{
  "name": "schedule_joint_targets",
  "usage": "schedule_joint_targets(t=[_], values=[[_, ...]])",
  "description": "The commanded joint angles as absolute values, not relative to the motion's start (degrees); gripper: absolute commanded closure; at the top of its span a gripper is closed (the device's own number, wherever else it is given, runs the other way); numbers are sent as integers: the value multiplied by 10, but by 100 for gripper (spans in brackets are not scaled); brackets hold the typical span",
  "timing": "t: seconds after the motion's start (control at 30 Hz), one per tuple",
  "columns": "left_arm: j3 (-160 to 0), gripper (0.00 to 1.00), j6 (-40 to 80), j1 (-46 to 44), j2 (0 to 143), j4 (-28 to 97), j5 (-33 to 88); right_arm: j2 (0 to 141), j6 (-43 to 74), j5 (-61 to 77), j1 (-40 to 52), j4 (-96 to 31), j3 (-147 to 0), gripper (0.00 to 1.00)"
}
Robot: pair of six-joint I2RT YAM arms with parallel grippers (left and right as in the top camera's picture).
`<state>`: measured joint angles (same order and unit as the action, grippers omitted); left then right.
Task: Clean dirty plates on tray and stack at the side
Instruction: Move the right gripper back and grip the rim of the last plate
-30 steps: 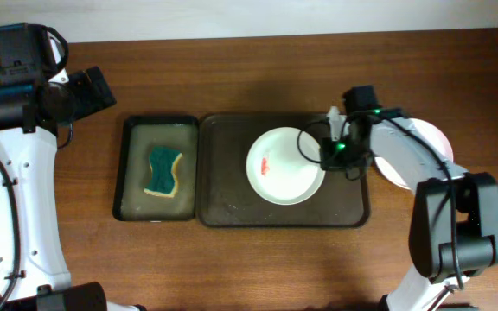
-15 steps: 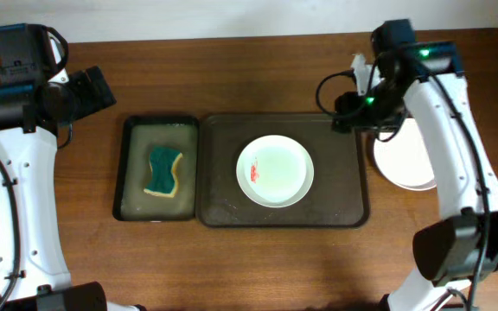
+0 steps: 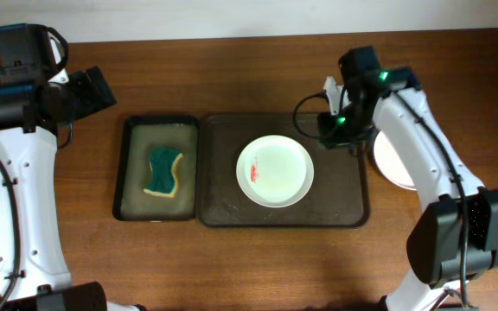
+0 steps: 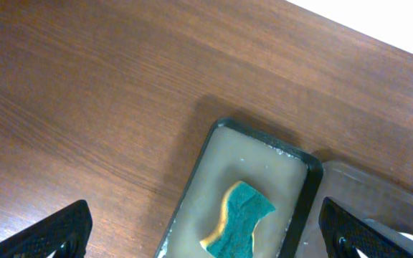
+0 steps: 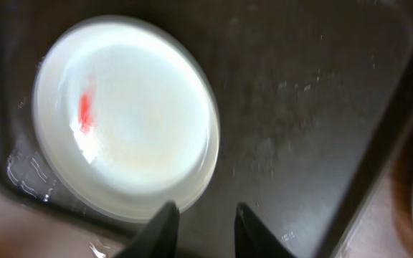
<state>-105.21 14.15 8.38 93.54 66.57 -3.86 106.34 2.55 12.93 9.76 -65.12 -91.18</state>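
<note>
The dirty plate [image 3: 275, 171] with its red smear is lying mid-frame on the tray [image 3: 346, 206]. The right gripper [image 5: 203, 229] is hanging over the tray's upper right, open a little, holding nothing. The left gripper [image 3: 98, 89] is gaping wide, empty. The wiping step is probably starting, and it needs the sponge [image 3: 163, 170].

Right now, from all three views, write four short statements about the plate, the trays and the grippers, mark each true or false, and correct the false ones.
1. The round pale plate on the large dark brown tray carries a red smear. True.
2. The green wavy-edged sponge lies on that plate. False: it lies in the narrow black tray beside the brown one.
3. The right gripper grips the plate's rim. False: its fingers stand apart over the brown tray, with nothing between them.
4. The left gripper is open and holds nothing. True.
</note>
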Motion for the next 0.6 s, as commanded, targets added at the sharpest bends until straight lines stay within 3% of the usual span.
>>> schedule_joint_targets(t=[0.0, 0.23, 0.57], values=[[-1051, 1, 143, 86, 938, 665, -39, 1064, 50, 131, 97, -566, -821, 70], [-1051, 1, 143, 86, 938, 665, -39, 1065, 96, 136, 99, -422, -685, 70], [-1051, 1, 143, 86, 938, 665, -39, 1065, 115, 176, 99, -396, -670, 71]])
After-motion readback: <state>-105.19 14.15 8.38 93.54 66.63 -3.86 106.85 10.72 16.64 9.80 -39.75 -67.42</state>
